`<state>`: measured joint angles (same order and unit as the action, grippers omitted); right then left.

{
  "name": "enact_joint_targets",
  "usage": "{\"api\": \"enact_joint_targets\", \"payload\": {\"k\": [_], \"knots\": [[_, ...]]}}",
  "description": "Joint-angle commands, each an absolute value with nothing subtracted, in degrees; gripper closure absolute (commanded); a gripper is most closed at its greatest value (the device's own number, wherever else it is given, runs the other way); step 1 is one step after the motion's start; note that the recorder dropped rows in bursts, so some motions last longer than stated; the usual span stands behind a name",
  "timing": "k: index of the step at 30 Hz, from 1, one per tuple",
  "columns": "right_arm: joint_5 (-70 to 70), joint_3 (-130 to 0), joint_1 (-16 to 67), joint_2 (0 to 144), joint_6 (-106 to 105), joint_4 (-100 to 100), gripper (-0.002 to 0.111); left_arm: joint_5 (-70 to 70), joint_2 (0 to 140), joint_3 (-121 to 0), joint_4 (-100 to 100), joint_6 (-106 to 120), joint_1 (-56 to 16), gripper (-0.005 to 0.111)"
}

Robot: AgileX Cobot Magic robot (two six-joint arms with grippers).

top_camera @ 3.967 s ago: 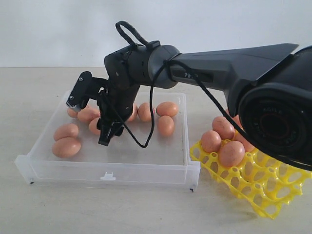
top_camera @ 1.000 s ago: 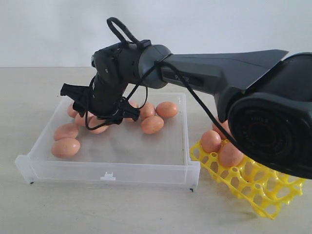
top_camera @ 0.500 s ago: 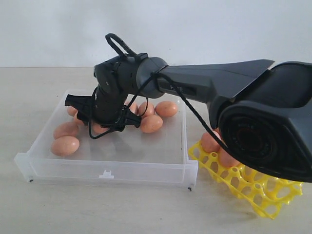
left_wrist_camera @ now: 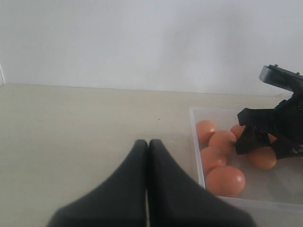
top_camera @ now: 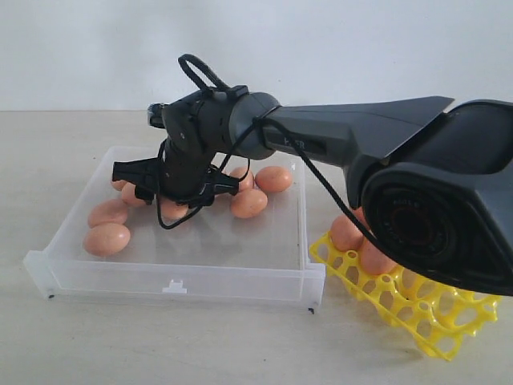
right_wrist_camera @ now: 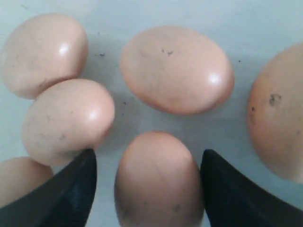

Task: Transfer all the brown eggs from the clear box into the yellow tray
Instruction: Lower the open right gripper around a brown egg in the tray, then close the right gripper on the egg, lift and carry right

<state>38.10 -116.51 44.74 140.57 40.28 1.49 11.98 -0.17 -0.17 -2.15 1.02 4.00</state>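
Brown egg (right_wrist_camera: 158, 189) lies between the right pincer's (right_wrist_camera: 147, 163) spread jaws.

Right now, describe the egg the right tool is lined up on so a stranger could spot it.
Start at the clear box left of the yellow tray; the right tool hangs open over its cluster of brown eggs. The target is the egg lying between the tool's black fingers, while its neighbours sit outside them.
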Motion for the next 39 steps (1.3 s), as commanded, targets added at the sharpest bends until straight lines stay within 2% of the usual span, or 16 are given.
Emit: {"api": "enact_joint_targets", "payload": {"k": [1, 3, 4, 5, 6, 17, 24, 30, 39], "knots": [[37.33, -116.68, 44.5, 140.54, 38.47, 1.8, 0.05, 11.64, 0.0, 0.0, -2.03, 1.16, 4.04, 0.111], [38.4, -116.68, 44.5, 140.54, 38.47, 1.8, 0.067, 11.64, 0.0, 0.0, -2.03, 1.16, 4.04, 0.111], [39.27, -116.68, 44.5, 140.54, 38.47, 1.8, 0.085, 11.64, 0.0, 0.0, -2.03, 1.16, 4.04, 0.111], [39.7, -116.68, 44.5, 140.39, 38.47, 1.8, 0.092, 11.64, 0.0, 0.0, -2.03, 1.16, 4.04, 0.111], [40.55, -116.68, 44.5, 139.78, 38.36, 2.54, 0.107, 11.64, 0.0, 0.0, -2.03, 1.16, 4.04, 0.111], [42.64, -116.68, 45.78, 128.26, 29.23, 19.83, 0.104, 11.64, 0.0, 0.0, -2.03, 1.16, 4.04, 0.111], [43.57, -114.07, 45.78, 121.67, 26.46, 21.52, 0.104, 11.64, 0.0, 0.0, -2.03, 1.16, 4.04, 0.111], [32.45, -97.58, 44.72, 112.46, 28.04, 21.96, 0.104, 11.64, 0.0, 0.0, -2.03, 1.16, 4.04, 0.111], [15.96, -68.48, 36.69, 98.06, 38.28, 33.23, 0.104, 11.64, 0.0, 0.0, -2.03, 1.16, 4.04, 0.111]]}}
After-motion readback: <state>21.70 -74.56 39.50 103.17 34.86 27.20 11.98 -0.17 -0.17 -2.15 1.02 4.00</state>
